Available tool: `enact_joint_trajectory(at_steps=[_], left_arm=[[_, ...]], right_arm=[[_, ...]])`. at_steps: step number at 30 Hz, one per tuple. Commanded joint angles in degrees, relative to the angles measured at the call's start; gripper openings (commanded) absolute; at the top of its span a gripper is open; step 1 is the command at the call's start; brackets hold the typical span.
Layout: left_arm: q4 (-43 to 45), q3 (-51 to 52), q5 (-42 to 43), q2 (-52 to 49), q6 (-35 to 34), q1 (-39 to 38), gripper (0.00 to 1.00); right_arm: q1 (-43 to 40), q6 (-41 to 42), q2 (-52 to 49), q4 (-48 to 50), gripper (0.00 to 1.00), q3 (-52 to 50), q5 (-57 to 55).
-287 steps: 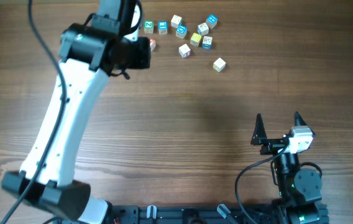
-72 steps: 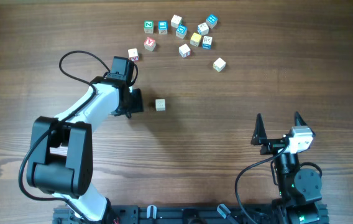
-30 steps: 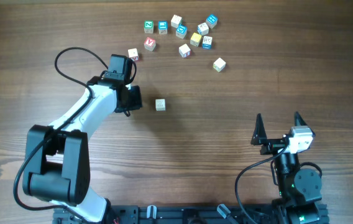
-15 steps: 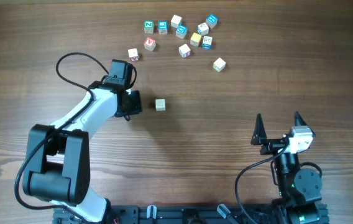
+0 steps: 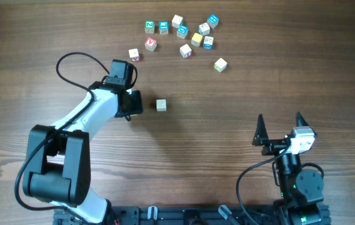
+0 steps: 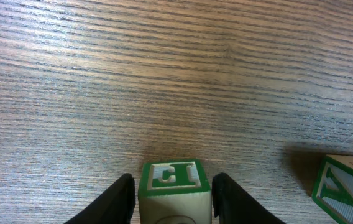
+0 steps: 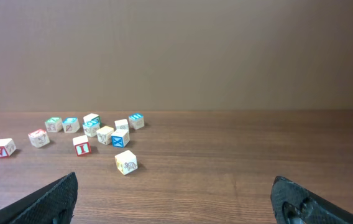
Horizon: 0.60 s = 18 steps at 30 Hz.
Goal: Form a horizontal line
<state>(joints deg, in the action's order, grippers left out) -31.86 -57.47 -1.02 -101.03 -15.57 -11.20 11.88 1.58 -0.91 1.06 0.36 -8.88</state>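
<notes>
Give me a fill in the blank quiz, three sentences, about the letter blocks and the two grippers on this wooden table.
1. The cube flanked by the left gripper has a ____ letter on top.
2. The right gripper stands ____, with nothing in it.
3. In the overhead view, the cluster of cubes lies near the picture's ____ edge.

Missing words: green; open; top.

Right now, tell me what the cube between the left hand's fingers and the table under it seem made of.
Cube: probably wood, pale cream sides with a matte green painted border and letter on top. Table: wood or wood-print laminate, brown with fine straight grain lines and a slight sheen; the look leaves that open.
</notes>
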Motion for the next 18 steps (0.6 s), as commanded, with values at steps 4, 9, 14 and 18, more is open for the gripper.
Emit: enact_joint_trajectory(at_steps=[4,9,14,18], left_arm=[[-0.1,0.5,-0.6,1.5,0.1,0.1,0.41],[-1.1,0.5,-0.5,2.1,0.1,0.1,0.40],[-1.2,0.5,0.5,2.1,0.1,0.1,0.40],[-1.3,0.5,0.5,2.1,-0.3,0.1,0.38]], right_arm=[[-0.3,-0.5,0.3,0.2,1.00,-0.1,-0.5],[-0.3,-0.5,0.3,0.2,1.00,0.0,-0.5],[-0.3,-0.5,0.3,0.2,1.00,0.0,-0.5],[-0.3,-0.5,0.3,0.2,1.00,-0.1,-0.5]])
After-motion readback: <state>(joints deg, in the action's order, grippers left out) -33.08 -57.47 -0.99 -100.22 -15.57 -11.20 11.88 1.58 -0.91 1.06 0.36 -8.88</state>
